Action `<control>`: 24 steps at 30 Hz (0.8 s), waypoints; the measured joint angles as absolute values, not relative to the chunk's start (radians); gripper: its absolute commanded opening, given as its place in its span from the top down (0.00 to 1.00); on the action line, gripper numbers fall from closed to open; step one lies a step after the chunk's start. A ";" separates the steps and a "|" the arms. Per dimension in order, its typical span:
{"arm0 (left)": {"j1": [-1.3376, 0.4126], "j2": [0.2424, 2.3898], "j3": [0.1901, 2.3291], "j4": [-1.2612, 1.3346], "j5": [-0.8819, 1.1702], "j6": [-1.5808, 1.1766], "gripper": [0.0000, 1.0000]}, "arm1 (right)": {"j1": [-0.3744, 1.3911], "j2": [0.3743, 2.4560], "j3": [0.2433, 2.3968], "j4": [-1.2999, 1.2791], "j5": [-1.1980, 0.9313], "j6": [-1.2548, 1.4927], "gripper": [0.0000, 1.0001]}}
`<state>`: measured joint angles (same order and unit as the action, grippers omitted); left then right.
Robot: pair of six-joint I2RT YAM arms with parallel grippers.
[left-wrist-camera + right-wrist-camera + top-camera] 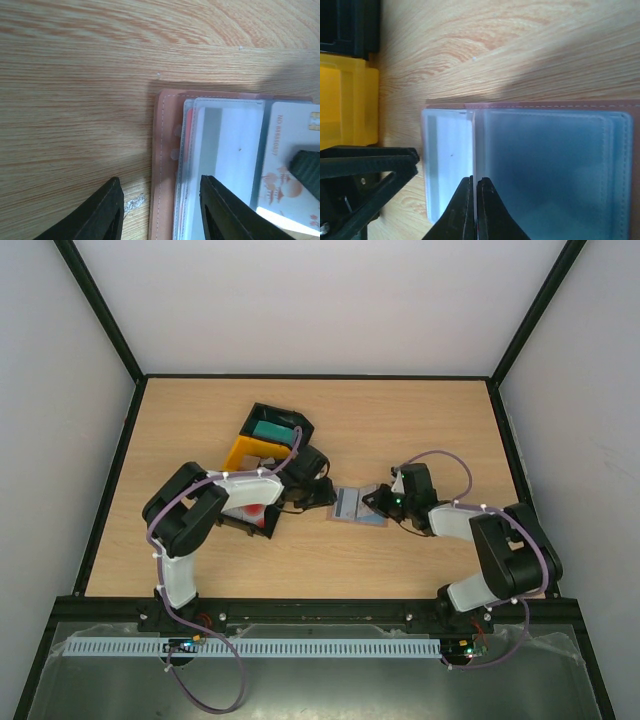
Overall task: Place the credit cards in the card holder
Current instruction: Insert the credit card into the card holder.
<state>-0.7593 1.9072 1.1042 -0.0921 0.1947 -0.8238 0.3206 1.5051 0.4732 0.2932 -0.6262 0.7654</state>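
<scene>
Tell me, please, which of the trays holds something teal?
The black tray farthest from the arms, at the back end of the row. The yellow tray beside it and the nearer black tray show no teal.

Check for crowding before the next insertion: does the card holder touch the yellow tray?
Apart. The right wrist view shows bare wood between the yellow tray and the card holder.

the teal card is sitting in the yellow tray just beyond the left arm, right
Not quite. The teal card is sitting in the black tray just beyond the left arm, not in the yellow tray, which adjoins it on the near side. The top external view shows this.
</scene>
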 measured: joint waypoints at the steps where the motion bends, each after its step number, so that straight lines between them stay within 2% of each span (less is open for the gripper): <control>1: -0.759 1.907 1.105 -0.094 0.191 -0.823 0.56 | 0.321 1.488 0.467 0.294 -0.622 0.771 0.98; 9: -0.769 1.907 1.105 -0.101 0.167 -0.818 0.55 | 0.321 1.435 0.461 0.310 -0.603 0.798 0.98; 24: -0.776 1.906 1.106 -0.101 0.157 -0.818 0.56 | 0.331 1.549 0.453 0.403 -0.630 0.834 0.98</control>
